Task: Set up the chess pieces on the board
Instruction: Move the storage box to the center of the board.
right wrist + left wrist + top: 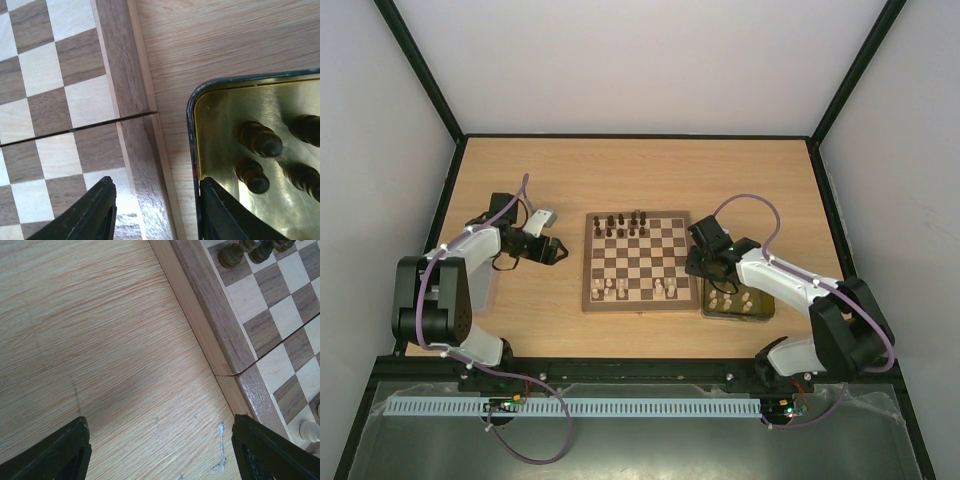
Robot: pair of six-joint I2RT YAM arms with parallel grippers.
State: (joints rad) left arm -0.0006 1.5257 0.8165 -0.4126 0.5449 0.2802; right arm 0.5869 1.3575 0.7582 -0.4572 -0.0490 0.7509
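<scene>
The right jaws hang over the strip of bench [210, 45] between the right border of the board [122, 65] and the left rim of the gold tray [192, 107]. They are half spread and nothing is between them. I judge that the step in hand is to fetch one dark piece from the tray for the far rows.

To do it well, the jaws should first move sideways until they are fully inside the rim. Then they should centre over one piece only and go straight down. The pieces stand close together, so a wide spread may push a neighbour. It is better to pinch low on the body and to lift clear above the rim before crossing to the board. The piece should be set in the middle of a free square, away from pieces already standing.

The tray [767, 312] lies toward the near right corner of the bench, just beside the board and not touching it. The wrist view shows four dark pieces [260, 138] in its far left corner. I cannot tell if they stand or lie.

The board [640, 305] is in the middle of the bench. Dark chess pieces [620, 226] are on its far rows and pale pieces [610, 291] on its near rows, with gaps.

The left jaws are spread wide and empty over bare bench by the board's left edge.
</scene>
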